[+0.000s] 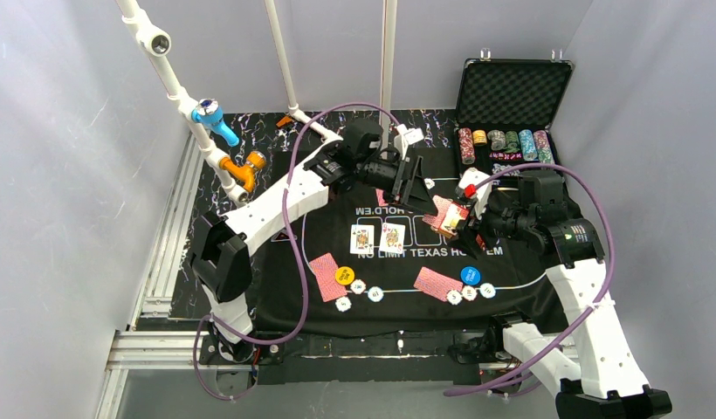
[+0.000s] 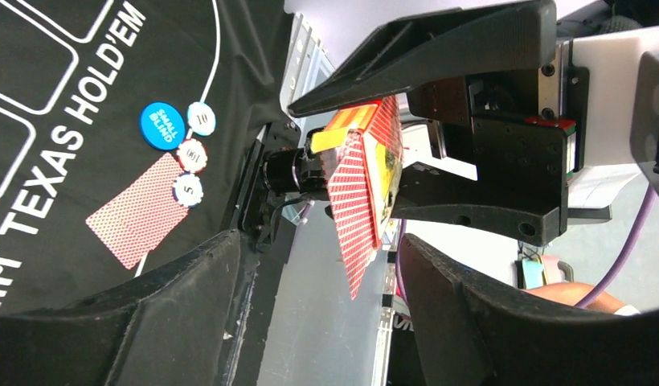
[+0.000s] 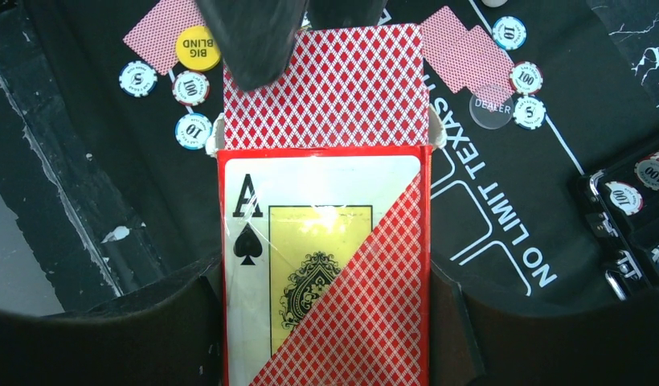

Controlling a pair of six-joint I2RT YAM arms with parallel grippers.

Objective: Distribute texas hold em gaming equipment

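I see right jaws clamping the card box (image 3: 326, 265), its long axis and protruding card (image 3: 326, 84) pointing toward left jaws, seemingly spread.

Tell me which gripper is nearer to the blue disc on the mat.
Right. The right gripper, holding the card box, hangs just beyond the blue disc; the left gripper is farther back and to the left.

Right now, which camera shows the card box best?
The right wrist view: the card box sits large and face-on, its ace of spades readable. The left wrist view sees it nearly edge-on; the top view shows it small.
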